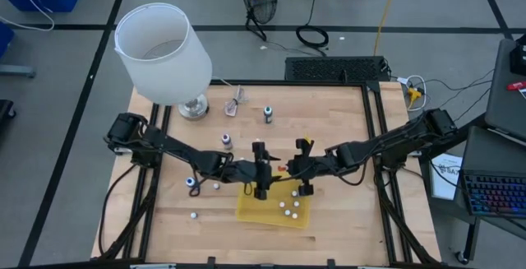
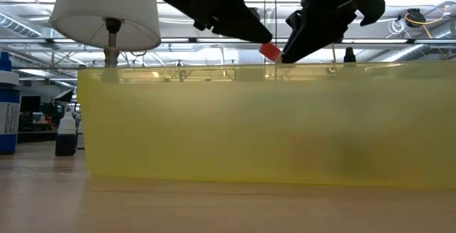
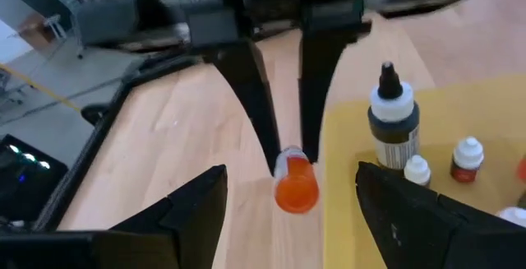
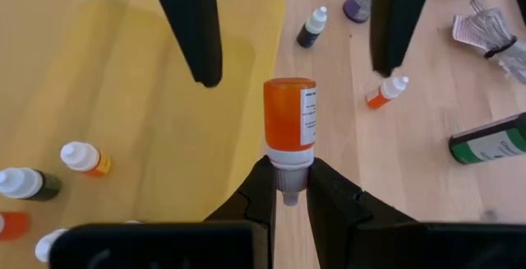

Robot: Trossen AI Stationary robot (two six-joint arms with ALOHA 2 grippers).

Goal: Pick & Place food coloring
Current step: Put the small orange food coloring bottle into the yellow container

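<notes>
Start at the left of your table, seen from above: the white-shaded lamp [image 1: 163,51] stands on the far-left corner of the wooden table [image 1: 345,129], and a dark food coloring bottle [image 1: 191,183] lies near the left arm, with a tiny white-capped one [image 1: 194,215] closer to the near edge. A purple-tinted bottle [image 1: 227,141] stands just beyond the left arm, and a dark bottle with a pale cap [image 1: 268,114] stands farther back, near a clear pinkish object [image 1: 237,104].

Your left gripper [image 1: 261,188] hangs over the far-left edge of the yellow tray [image 1: 246,211], its fingers [image 3: 185,211] spread wide with nothing between them — the orange bottle sits in the gap but apart from both.

That orange food coloring bottle [image 4: 289,121] is held by your right gripper [image 4: 289,188] just to the right, pinched tight by its white cap end, body pointing toward the left gripper. In the low view it shows as a red-orange tip [image 2: 270,50] above the tray wall [image 2: 214,126].

Inside the tray lie several small white-capped bottles [image 1: 288,206], and a taller dark one [image 3: 393,125] stands upright among them.
</notes>
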